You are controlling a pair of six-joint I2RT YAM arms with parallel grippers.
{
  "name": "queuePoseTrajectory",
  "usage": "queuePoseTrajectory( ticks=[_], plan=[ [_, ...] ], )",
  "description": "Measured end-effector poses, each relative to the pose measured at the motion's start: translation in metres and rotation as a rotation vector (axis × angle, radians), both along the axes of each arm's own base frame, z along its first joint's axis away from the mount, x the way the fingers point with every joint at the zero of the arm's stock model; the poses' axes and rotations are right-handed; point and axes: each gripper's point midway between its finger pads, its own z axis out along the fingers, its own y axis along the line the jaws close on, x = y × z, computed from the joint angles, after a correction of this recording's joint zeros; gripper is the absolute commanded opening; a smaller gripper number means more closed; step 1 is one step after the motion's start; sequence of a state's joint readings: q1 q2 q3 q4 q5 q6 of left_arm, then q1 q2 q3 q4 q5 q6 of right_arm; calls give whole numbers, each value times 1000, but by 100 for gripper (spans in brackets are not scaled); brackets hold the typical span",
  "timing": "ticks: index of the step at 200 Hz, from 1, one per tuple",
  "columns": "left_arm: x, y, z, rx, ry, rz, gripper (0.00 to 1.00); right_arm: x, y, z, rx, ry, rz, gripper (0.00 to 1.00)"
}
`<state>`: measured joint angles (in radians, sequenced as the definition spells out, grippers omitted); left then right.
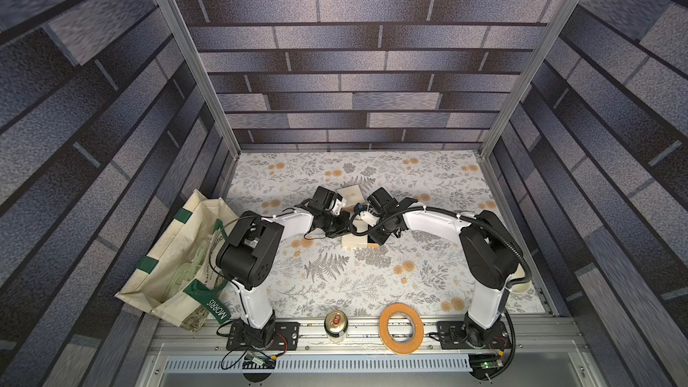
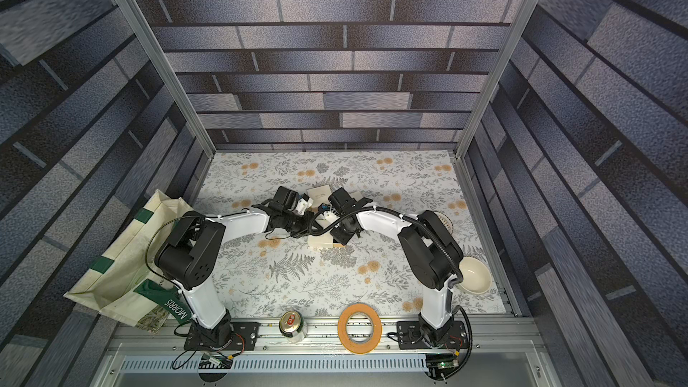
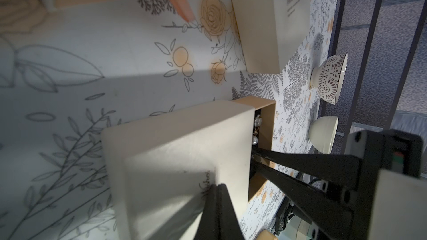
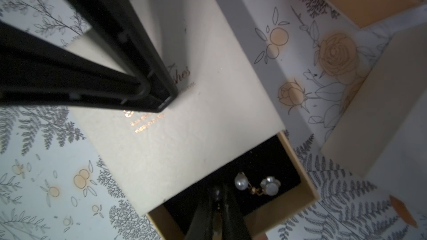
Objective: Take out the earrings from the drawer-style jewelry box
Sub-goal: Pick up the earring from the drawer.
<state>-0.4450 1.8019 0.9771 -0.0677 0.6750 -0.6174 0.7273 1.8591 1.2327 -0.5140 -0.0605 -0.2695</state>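
A cream tote bag [image 1: 167, 255] slumps against the wall at the far left, out of the work. The left gripper [image 3: 218, 190] is clenched on nothing, its tips planted on the cream sleeve [image 4: 184, 123] of the jewelry box. This looks meant to pin the sleeve so it cannot slide along with the drawer. The tan drawer [image 4: 308, 181] sticks partway out toward the right arm, baring its black lining. The pearl earrings [image 4: 256, 184] lie on that lining with a glint of gold between them. Just beside them the right gripper [image 4: 218, 204] reaches down into the drawer, its fingers drawn nearly together. Something small and dark sits at the tips, but I cannot tell whether it is pinched. Farther right, a patterned bowl [image 3: 328, 77] and a plain bowl [image 3: 322, 132] stand well apart from the box.
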Motion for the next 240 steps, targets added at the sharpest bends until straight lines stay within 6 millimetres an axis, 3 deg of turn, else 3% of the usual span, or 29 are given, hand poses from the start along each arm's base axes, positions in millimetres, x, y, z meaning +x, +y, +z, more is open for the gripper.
queuePoseTrajectory(
  ticks=[240],
  plan=[
    [0,0,0,-5,0,-1,0,1,1,5,10,-6,-10,0]
  ],
)
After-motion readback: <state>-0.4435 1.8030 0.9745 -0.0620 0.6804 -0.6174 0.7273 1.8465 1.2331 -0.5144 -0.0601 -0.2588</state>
